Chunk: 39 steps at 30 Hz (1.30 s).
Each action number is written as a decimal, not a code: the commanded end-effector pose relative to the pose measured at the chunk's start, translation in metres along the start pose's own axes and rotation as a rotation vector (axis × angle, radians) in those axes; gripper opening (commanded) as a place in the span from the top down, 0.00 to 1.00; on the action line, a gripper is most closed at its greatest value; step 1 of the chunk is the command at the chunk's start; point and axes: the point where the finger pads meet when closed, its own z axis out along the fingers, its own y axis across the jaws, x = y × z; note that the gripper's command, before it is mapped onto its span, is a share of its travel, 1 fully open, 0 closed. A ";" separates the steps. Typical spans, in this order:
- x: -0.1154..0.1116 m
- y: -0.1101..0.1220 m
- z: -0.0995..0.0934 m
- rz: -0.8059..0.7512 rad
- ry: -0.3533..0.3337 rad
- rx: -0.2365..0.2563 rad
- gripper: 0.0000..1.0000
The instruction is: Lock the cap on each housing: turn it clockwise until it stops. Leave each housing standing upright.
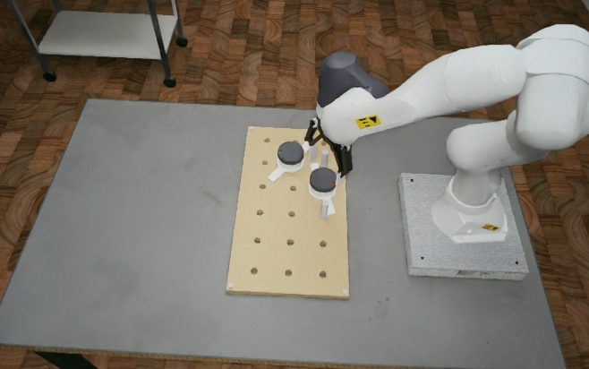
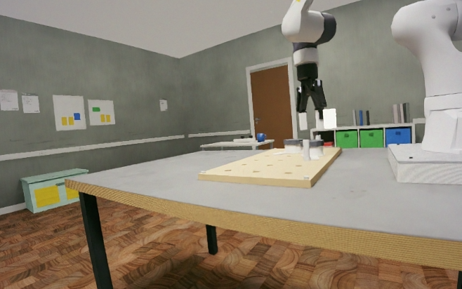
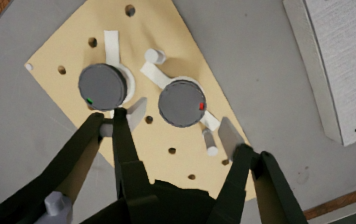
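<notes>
A dark cap with a green mark (image 1: 290, 152) (image 2: 293, 141) (image 3: 102, 86) sits on a white housing (image 1: 291, 167) (image 3: 131, 85) with flat tabs. A second dark cap, with a red mark (image 1: 322, 180) (image 3: 182, 104), sits on another white housing (image 1: 322, 193) (image 2: 317, 151) (image 3: 155, 75) nearer the robot base. Both housings stand upright on the pale board (image 1: 273, 228) (image 2: 260, 181) (image 3: 75, 95). My gripper (image 1: 326, 166) (image 2: 311, 121) (image 3: 183, 115) is open and empty, above the board. In the wrist view its fingertips appear either side of the red-marked cap's lower edge. Whether either cap is locked cannot be told.
Two grey pegs stand beside the red-marked housing, one peg (image 1: 324, 158) (image 3: 155, 56) on its far side and another peg (image 1: 324, 209) (image 3: 210, 142) on its near side. The board has several holes. The robot base plate (image 1: 416, 224) (image 2: 411, 172) is to the right.
</notes>
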 end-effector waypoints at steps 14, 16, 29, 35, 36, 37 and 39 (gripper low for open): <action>0.001 -0.003 0.020 -0.006 0.000 0.009 0.22; 0.001 -0.003 0.023 -0.006 0.000 0.009 0.22; 0.001 -0.004 0.036 -0.006 0.000 0.009 0.22; 0.001 -0.004 0.042 -0.006 0.000 0.009 0.22; 0.001 -0.004 0.042 -0.006 0.000 0.009 0.22; 0.001 -0.004 0.043 -0.006 0.000 0.009 0.22; 0.001 -0.004 0.043 -0.006 0.000 0.009 0.22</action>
